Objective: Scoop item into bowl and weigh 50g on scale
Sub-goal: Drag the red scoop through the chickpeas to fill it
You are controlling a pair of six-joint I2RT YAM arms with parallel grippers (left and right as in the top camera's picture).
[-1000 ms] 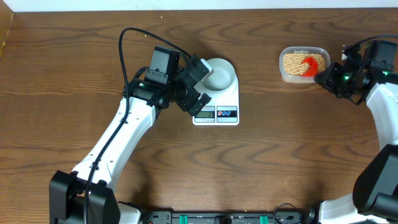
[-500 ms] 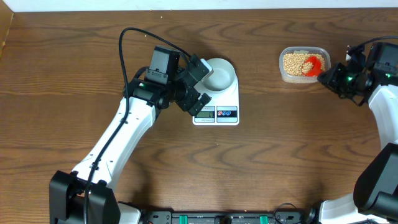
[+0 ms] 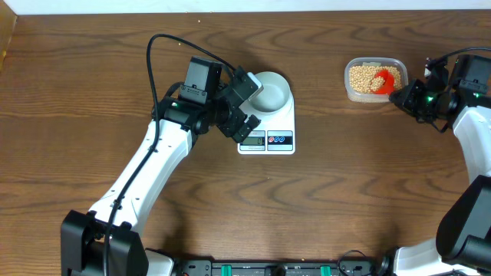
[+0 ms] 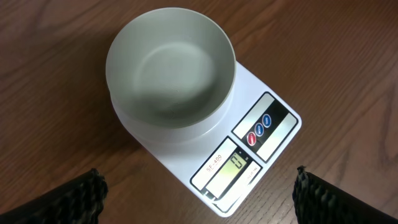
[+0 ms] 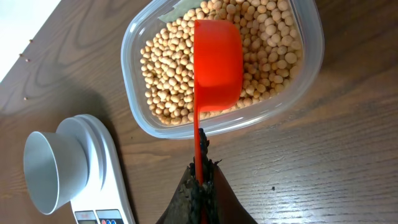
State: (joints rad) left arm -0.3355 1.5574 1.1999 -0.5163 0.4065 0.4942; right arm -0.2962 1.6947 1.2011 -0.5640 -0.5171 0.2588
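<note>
Table (image 3: 345, 192): left arm reaches in from 7 o'clock. Left fingers (image 3: 249, 105) spread wide, holding nothing, at 9 o'clock of scale (image 4: 249, 74). Bowl (image 4: 171, 68) sits on scale. Right arm at 3 o'clock edge. Right fingers (image 5: 199, 182) pinched on orange scoop (image 5: 217, 65) handle, cup over beans (image 5: 165, 68) in clear tub (image 5: 314, 37).

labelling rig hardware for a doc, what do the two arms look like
Both arms have white rounded shells with black joints and wrists. The left arm carries a looping black cable; the right arm shows green lights near its wrist. Their jaws are black, textured.
</note>
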